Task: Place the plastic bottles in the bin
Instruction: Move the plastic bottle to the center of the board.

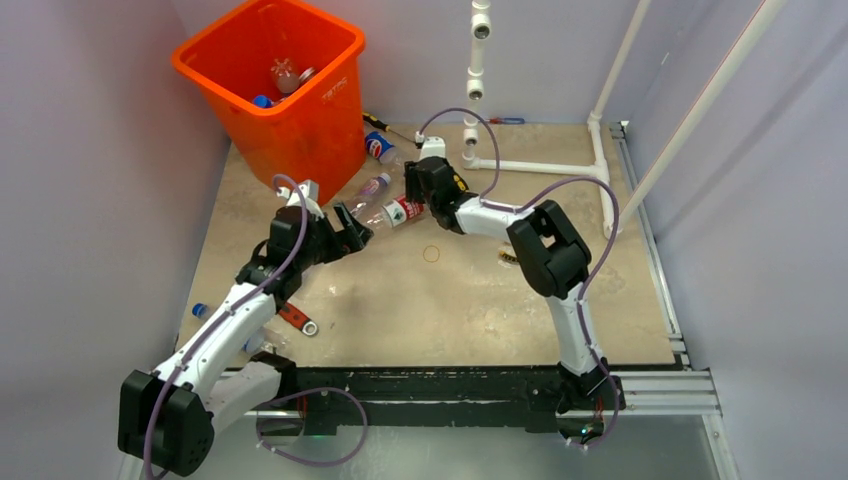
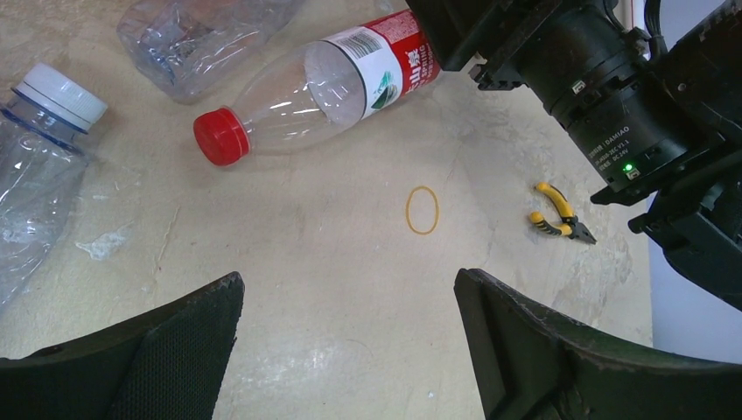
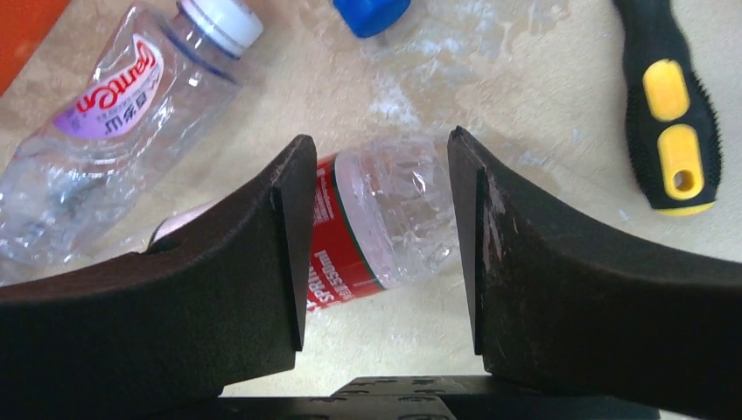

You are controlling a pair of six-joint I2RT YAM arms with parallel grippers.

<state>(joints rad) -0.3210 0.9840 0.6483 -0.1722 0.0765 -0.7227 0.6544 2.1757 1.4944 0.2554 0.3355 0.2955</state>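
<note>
Beige tabletop (image 1: 450, 300); orange bin (image 1: 300, 140) holds a few plastic bottles (image 1: 285, 78).

Top view high behind the near edge, looking down over the whole desk (image 1: 450, 300). Wrist views close above it, tilted down. Shared by all: the red-labelled bottle (image 2: 324, 87).

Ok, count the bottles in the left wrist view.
3: red-capped bottle top centre, crushed clear bottle upper left, white-capped bottle at the left edge. More may lie out of frame.

Bright even light, soft shadows, highlights on red-capped bottle (image 2: 297, 96), mostly sharp
</note>
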